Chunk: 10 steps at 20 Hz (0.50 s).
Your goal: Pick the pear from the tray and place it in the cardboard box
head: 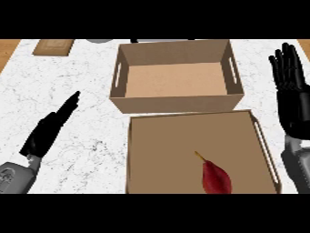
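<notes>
The red pear lies on the brown tray, near its close edge, nothing touching it. Just beyond the tray stands the open cardboard box. The left hand hovers over the white worktop left of the tray, fingers straight and holding nothing. The right hand rests at the right edge, fingers up and relaxed.
</notes>
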Each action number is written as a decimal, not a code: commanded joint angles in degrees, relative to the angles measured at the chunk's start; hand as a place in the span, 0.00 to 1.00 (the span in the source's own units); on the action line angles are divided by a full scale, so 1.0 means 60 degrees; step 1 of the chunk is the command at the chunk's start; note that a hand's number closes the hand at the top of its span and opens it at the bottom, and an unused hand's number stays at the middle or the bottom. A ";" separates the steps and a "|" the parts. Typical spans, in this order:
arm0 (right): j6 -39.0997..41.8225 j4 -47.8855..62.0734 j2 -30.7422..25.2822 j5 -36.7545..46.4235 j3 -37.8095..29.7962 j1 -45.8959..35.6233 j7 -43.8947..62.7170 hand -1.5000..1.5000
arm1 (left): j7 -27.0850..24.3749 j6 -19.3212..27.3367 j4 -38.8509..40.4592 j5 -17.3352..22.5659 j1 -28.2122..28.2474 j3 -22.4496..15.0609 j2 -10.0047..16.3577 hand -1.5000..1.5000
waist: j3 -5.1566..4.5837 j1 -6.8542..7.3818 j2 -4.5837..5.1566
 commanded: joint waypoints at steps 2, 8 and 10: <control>-0.0447 -0.0802 0.0301 0.0774 0.1032 0.1250 0.1233 0.00 | -0.0023 0.0325 -0.0893 -0.0282 0.0183 -0.0079 -0.0440 0.50 | -0.0071 -0.0118 -0.0188; -0.0857 0.0347 -0.1494 0.3881 0.2287 0.2496 0.1114 0.00 | -0.0420 0.0132 -0.0972 0.0036 -0.0305 -0.0072 -0.0778 0.50 | -0.0358 -0.0476 -0.0212; -0.1778 0.0545 -0.1508 0.5104 0.2764 0.3285 0.1239 0.00 | -0.0408 0.0196 -0.1131 0.0149 -0.0395 -0.0028 -0.0962 0.50 | -0.0194 -0.0562 -0.0244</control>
